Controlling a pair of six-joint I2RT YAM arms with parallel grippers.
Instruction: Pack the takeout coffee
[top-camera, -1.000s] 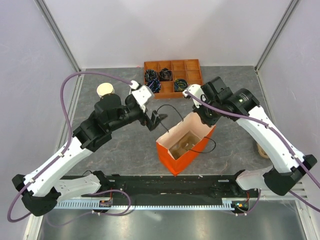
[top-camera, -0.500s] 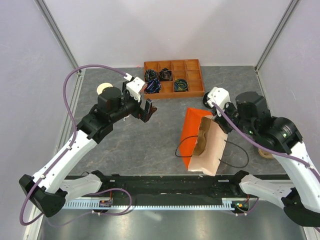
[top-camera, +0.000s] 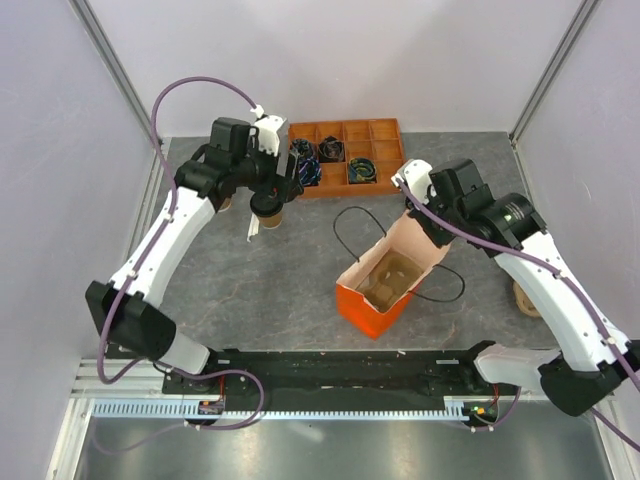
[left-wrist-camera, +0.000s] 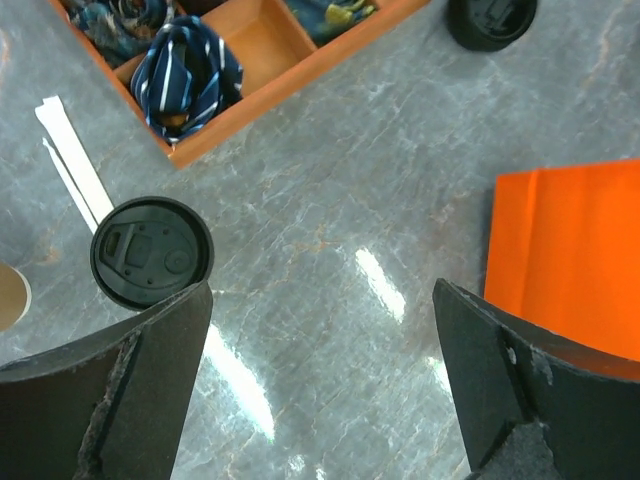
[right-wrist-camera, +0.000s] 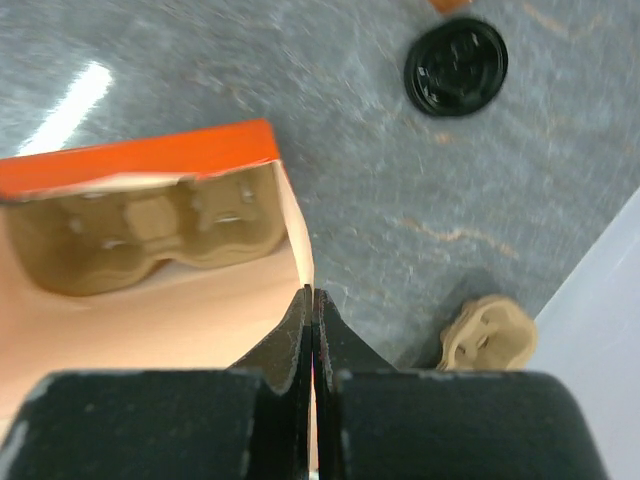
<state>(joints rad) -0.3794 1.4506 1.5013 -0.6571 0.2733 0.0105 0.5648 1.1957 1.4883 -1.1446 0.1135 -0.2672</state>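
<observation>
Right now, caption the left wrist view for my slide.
Open left end effector beside the coffee, with tray and orange bag nearby.

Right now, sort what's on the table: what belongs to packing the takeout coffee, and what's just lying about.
For the job: takeout coffee; orange bag, cardboard cup holder inside it; left gripper, open by the cup; right gripper, shut on the bag's rim.

Lying about: loose black lid; orange sorting tray; white sticks; cardboard piece by the right wall.

Plastic-lidded takeout coffee (left-wrist-camera: 152, 252), matt paper bag (left-wrist-camera: 570, 260)
</observation>
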